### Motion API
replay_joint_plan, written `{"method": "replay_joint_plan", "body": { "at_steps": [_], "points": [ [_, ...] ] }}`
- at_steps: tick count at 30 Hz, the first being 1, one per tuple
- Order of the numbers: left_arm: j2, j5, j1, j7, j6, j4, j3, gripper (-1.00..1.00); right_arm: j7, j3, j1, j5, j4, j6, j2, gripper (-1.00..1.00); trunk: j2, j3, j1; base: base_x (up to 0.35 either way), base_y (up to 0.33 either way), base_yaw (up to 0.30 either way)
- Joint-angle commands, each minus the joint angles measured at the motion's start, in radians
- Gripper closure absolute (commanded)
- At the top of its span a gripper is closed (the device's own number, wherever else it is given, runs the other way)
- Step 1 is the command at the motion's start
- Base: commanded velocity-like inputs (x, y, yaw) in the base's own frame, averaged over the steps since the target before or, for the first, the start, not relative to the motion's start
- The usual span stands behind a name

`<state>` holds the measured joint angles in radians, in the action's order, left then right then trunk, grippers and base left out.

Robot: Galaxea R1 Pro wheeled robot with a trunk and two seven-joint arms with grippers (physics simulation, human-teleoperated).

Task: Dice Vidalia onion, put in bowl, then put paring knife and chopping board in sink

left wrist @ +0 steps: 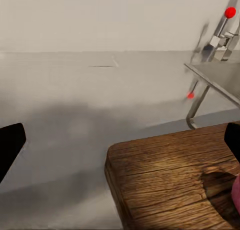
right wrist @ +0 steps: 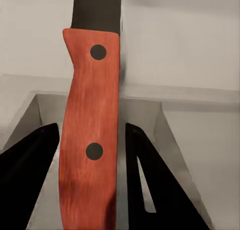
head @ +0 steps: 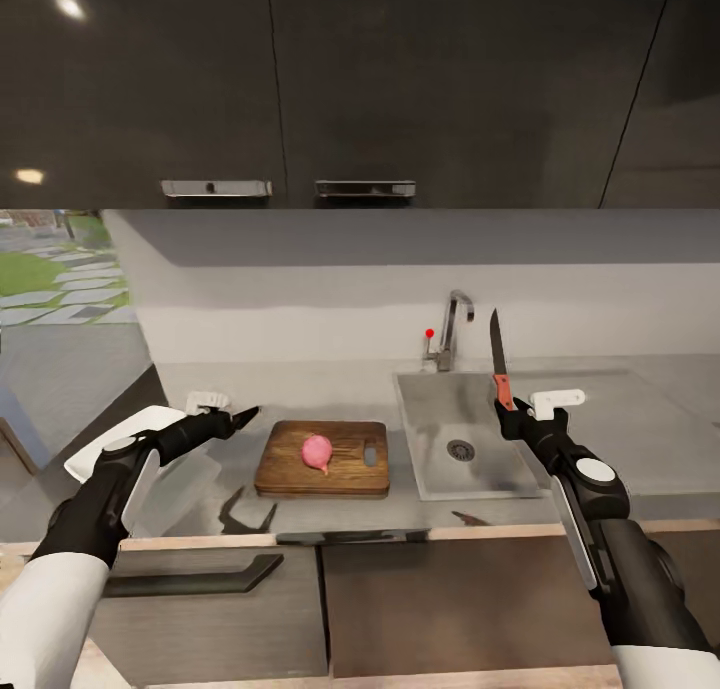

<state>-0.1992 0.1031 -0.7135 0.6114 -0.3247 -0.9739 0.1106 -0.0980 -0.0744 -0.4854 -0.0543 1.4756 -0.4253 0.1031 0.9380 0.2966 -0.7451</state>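
Knife (head: pixel 497 367): clamped by its red handle in my right gripper (head: pixel 508 406), blade up over the sink (head: pixel 430 469), clear of everything.

Onion (head: pixel 317 452): mid-board (head: pixel 290 469), ready for cutting.

Left gripper (head: pixel 240 417): fingers apart, empty, beside the board to steady it.

Right hand (head: pixel 508 412) holds paring knife (head: pixel 498 367) upright over sink (head: pixel 425 459); onion (head: pixel 316 452) on chopping board (head: pixel 290 474).

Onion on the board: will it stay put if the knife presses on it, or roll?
Likely to roll: the onion looks round and whole, resting on the flat chopping board with nothing bracing it. Its skin looks smooth, so a blade may skid. The left gripper hovers beside the board, so it could probably steady it.
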Motion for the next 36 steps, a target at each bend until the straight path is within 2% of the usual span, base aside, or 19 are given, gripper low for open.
{"method": "replay_joint_plan", "body": {
  "at_steps": [1,6,10,14,17,19,20,23,25,27,34,36],
  "points": [
    [0.000,0.010,-0.001,0.002,-0.010,0.000,0.001,-1.00,-0.008,-0.002,-0.001,-0.006,0.002,-0.006,0.000,1.00,0.001,0.001,0.000,-0.001,0.155,0.000],
    [0.001,0.010,-0.001,0.002,-0.009,0.000,0.000,-1.00,-0.008,-0.001,-0.001,-0.006,0.002,-0.006,0.000,1.00,0.001,0.001,0.000,0.000,0.059,0.000],
    [0.017,0.010,-0.001,0.001,-0.008,-0.001,0.000,-1.00,-0.007,0.000,-0.001,-0.010,0.002,-0.004,0.000,1.00,0.001,0.001,0.000,0.000,0.009,0.000],
    [0.020,0.009,-0.001,0.001,-0.008,-0.002,-0.005,-1.00,-0.006,0.002,-0.001,-0.012,0.000,0.000,0.000,1.00,0.001,0.001,0.000,0.000,0.001,0.000],
    [0.021,0.009,-0.001,0.002,-0.008,-0.005,-0.007,-1.00,-0.005,0.037,-0.001,-0.027,0.000,0.000,0.000,1.00,0.001,0.001,0.000,0.000,0.000,0.000],
    [0.023,0.009,-0.001,0.002,-0.008,-0.010,-0.008,-1.00,0.000,0.119,-0.001,-0.065,0.000,0.000,0.000,1.00,0.001,0.001,0.000,0.000,0.000,0.000],
    [0.025,0.008,-0.001,0.002,-0.008,-0.010,-0.008,-1.00,0.003,0.138,-0.001,-0.079,0.000,0.000,0.000,1.00,0.001,0.001,0.000,0.000,0.000,0.000],
    [0.028,0.008,-0.001,0.002,-0.008,-0.012,-0.008,-1.00,0.021,0.234,-0.001,-0.202,-0.001,-0.001,0.000,1.00,0.001,0.001,0.000,0.000,0.000,0.000],
    [0.029,0.007,-0.001,0.002,-0.008,-0.012,-0.008,-1.00,0.027,0.271,-0.001,-0.269,-0.001,-0.001,0.000,1.00,0.001,0.001,0.000,0.000,0.000,0.000],
    [0.029,0.007,-0.001,0.001,-0.007,-0.012,-0.008,-1.00,0.029,0.283,-0.001,-0.290,-0.001,-0.001,0.000,1.00,0.001,0.001,0.000,0.000,0.000,0.000],
    [0.031,0.007,-0.001,0.001,-0.008,-0.012,-0.008,-1.00,0.030,0.294,-0.001,-0.307,-0.003,-0.002,0.000,1.00,0.001,0.001,0.000,0.000,0.000,0.000],
    [0.031,0.007,-0.001,0.001,-0.008,-0.012,-0.008,-1.00,0.031,0.296,-0.001,-0.325,-0.004,0.001,0.000,1.00,0.001,0.001,0.000,0.000,0.000,0.000]
  ]
}}
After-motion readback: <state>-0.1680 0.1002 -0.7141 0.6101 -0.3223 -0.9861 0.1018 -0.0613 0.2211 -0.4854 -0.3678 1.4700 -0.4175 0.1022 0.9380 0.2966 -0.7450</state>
